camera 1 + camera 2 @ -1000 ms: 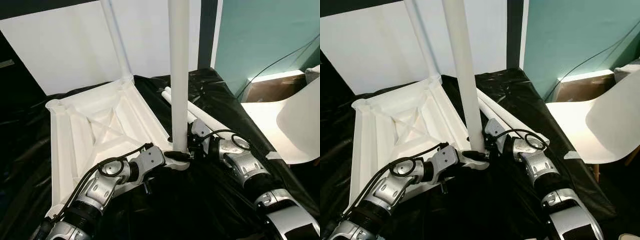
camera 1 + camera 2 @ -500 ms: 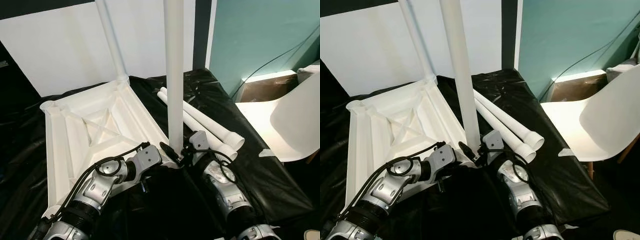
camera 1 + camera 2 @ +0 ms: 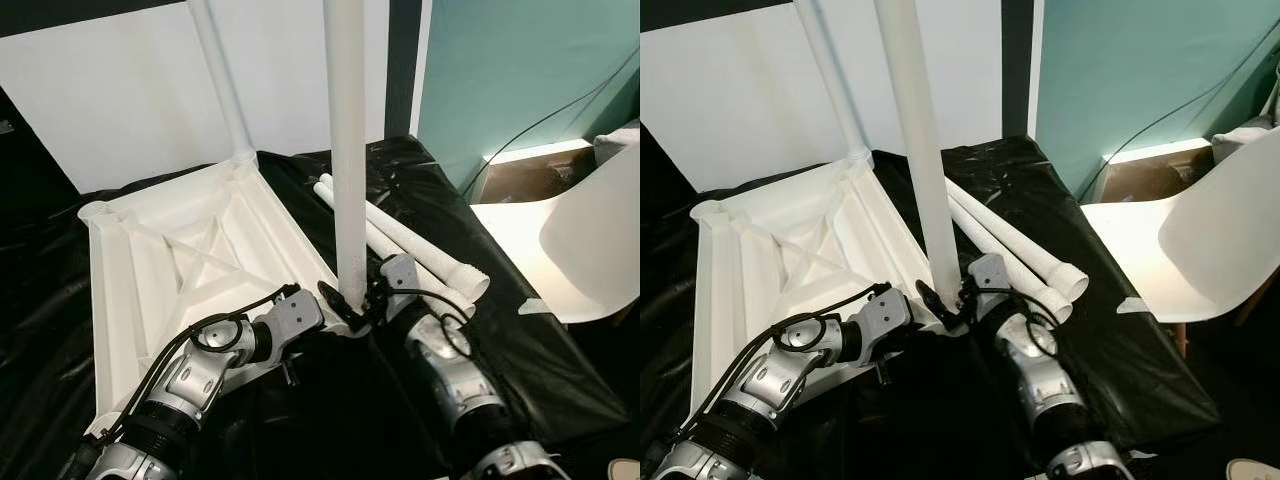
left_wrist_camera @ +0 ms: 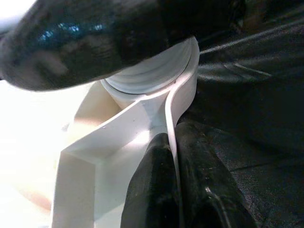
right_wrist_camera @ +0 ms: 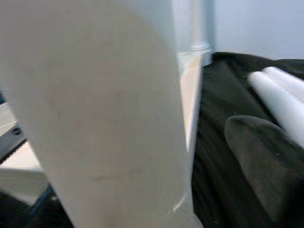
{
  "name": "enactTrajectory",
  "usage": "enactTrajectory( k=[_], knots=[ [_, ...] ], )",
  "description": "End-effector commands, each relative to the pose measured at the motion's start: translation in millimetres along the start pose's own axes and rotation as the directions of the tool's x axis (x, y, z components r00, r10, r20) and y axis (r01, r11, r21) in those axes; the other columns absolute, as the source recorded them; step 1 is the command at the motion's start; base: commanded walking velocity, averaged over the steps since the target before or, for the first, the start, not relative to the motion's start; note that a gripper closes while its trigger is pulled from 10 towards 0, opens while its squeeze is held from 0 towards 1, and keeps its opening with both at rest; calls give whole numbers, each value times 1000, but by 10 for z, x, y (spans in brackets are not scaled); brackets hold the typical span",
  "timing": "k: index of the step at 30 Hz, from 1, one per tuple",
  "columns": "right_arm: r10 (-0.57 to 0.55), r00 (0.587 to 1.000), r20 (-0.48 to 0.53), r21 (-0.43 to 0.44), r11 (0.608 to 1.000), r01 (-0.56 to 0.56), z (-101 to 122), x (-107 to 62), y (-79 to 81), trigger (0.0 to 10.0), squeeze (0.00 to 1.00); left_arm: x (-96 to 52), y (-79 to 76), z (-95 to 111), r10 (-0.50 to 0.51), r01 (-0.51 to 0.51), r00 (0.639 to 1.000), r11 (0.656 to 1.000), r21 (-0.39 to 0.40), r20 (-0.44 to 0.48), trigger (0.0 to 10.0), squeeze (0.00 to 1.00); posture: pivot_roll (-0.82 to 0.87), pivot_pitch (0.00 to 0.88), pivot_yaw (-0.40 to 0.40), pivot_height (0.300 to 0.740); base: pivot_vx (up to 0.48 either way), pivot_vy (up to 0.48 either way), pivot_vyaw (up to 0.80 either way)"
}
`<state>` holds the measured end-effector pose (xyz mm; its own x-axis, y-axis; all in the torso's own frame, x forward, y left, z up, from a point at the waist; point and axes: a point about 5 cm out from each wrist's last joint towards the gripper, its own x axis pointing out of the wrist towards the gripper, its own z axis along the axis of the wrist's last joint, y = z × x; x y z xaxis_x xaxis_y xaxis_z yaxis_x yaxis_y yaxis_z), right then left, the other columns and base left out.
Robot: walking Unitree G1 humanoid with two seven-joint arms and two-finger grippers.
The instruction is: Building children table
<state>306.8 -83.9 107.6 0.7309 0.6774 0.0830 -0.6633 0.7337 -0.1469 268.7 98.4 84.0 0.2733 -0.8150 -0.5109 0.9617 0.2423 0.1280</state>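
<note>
The white table top (image 3: 130, 300) lies upside down on a black sheet. One white leg (image 3: 347, 150) stands upright in its near right corner socket, and another leg (image 3: 222, 80) stands in the far corner. My left gripper (image 3: 335, 300) is shut on the table's thin rim (image 4: 173, 142) just beside that near socket, with one finger (image 4: 147, 194) on each side of the wall. At the foot of the near leg (image 5: 104, 109) sits my right gripper (image 3: 372, 298). One of its fingers (image 5: 266, 166) stands apart from the leg, so it looks open.
Two loose white legs (image 3: 430, 250) lie on the black sheet (image 3: 330, 420) to the right of the table top. A white chair (image 3: 590, 240) stands at the right, beyond the sheet's edge. A white wall and a teal wall are behind.
My right arm has swung in from the right and now reaches the leg's foot from nearer the front. The left gripper has kept its hold on the rim. The camera shifted slightly.
</note>
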Motion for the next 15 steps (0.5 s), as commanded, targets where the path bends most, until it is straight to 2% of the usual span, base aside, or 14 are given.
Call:
enactTrajectory(
  k=[1,3,5,6,7,8,9,10,11,12,14,15],
  knots=[
    [97,995,21,-14,995,-97,125,50,-119,10000,0,176,-412,-420,-186,168,977,973,-161,-101,10000,0,97,0,30,740,0,0,0],
    [97,995,21,-14,995,-97,125,50,-119,10000,0,176,-412,-420,-186,168,977,973,-161,-101,10000,0,97,0,30,740,0,0,0],
    [209,978,-3,-42,977,-209,178,48,-200,10000,0,180,-406,-415,-185,168,978,973,-160,-100,10000,0,97,0,28,740,0,0,0],
    [209,978,-3,-42,977,-209,178,48,-200,10000,0,180,-406,-415,-185,168,978,973,-160,-100,10000,0,97,0,28,740,0,0,0],
    [279,959,-38,-49,959,-281,188,34,-244,10000,0,181,-402,-413,-184,167,978,973,-159,-99,10000,0,100,0,24,740,0,0,0],
    [279,959,-38,-49,959,-281,188,34,-244,10000,0,181,-402,-413,-184,167,978,973,-159,-99,10000,0,100,0,24,740,0,0,0],
    [346,934,-83,-38,936,-350,181,15,-277,10000,0,182,-398,-414,-183,165,978,973,-161,-98,10000,0,101,0,22,740,0,0,0],
    [402,907,-129,-27,912,-408,172,-9,-309,2824,0,182,-395,-415,-180,163,979,973,-162,-98,10000,0,103,0,20,740,0,0,0],
    [402,907,-129,-27,912,-408,172,-9,-309,2824,0,182,-395,-415,-180,163,979,973,-162,-98,10000,0,103,0,20,740,0,0,0],
    [446,880,-163,-12,891,-453,161,-33,-324,0,0,181,-393,-418,-178,160,979,973,-164,-97,10000,0,103,0,20,740,0,0,0],
    [495,844,-208,-4,862,-507,156,-67,-342,0,0,177,-388,-424,-173,155,980,974,-165,-98,10000,0,104,0,17,740,0,0,0],
    [495,844,-208,-4,862,-507,156,-67,-342,0,0,177,-388,-424,-173,155,980,974,-165,-98,10000,0,104,0,17,740,0,0,0]
  ],
)
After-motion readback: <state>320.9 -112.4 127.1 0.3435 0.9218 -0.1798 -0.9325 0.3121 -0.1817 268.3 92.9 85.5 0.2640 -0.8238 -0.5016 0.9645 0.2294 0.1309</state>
